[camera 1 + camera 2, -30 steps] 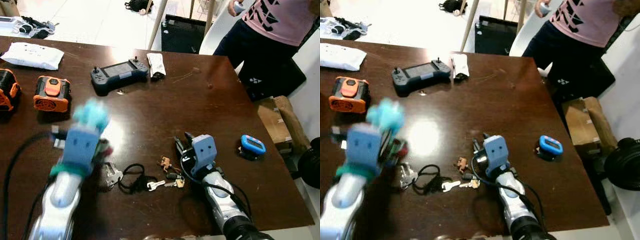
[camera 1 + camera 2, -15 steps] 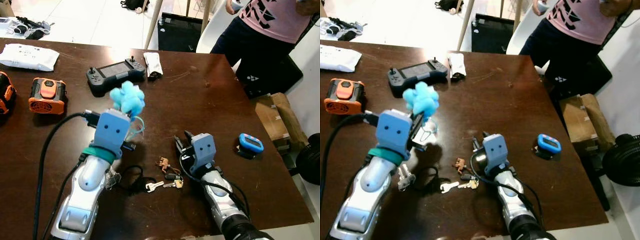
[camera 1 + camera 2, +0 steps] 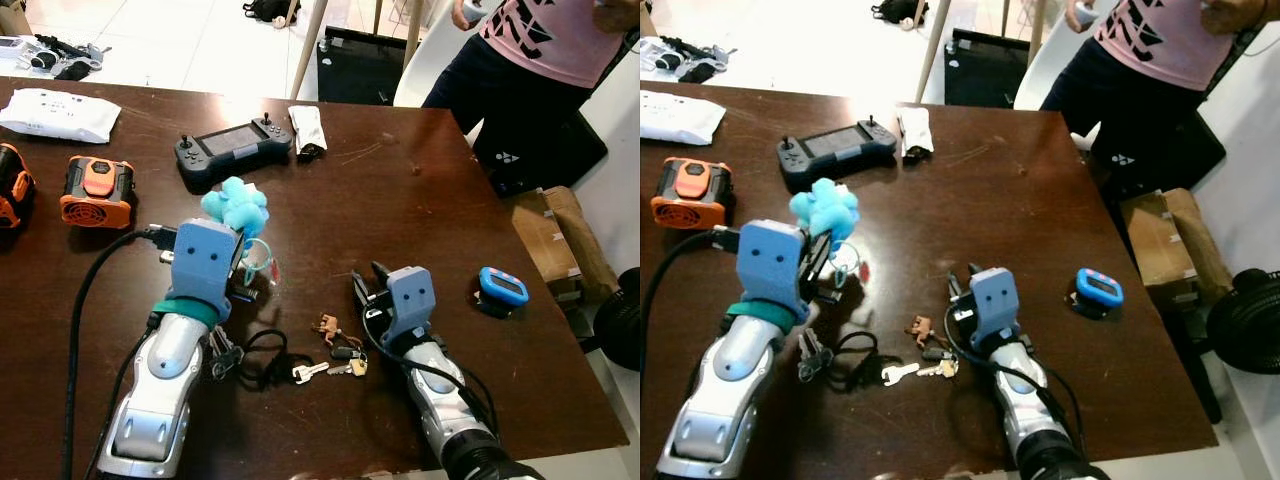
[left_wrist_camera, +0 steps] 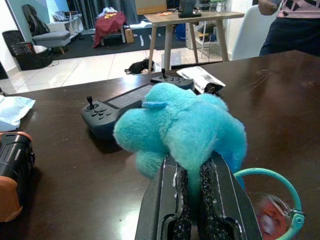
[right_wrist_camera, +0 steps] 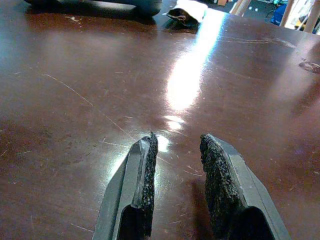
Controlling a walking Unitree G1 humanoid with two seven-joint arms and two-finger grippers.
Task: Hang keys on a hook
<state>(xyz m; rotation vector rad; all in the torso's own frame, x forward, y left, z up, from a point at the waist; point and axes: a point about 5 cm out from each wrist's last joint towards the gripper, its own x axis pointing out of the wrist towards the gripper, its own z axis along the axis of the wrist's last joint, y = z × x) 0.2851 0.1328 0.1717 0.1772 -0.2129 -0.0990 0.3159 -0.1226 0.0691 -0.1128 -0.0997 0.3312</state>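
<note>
My left gripper (image 4: pixel 192 200) pinches a blue pompom (image 4: pixel 182 125), with a teal ring (image 4: pixel 277 192) hanging beside its fingers; the lanyard (image 3: pixel 262 358) and metal keys (image 3: pixel 222 352) lie separate on the desk beside the arm. My right gripper (image 5: pixel 177 165) rests low on the desk near the front edge, fingers slightly apart and holding nothing.

Risks, as I judge them: the soft pompom may slip out of the pinch as it lifts, and the lanyard may snag the loose keys (image 3: pixel 325 368) and the small figurine (image 3: pixel 326 325) lying between my arms. I cannot see a hook from here.

Around: a controller (image 3: pixel 235 150) and a folded packet (image 3: pixel 307 128) toward the far edge, an orange battery (image 3: pixel 95 190) toward the left edge, a blue timer (image 3: pixel 503 287) near the right edge. A person (image 3: pixel 540 75) stands past the far right corner.
</note>
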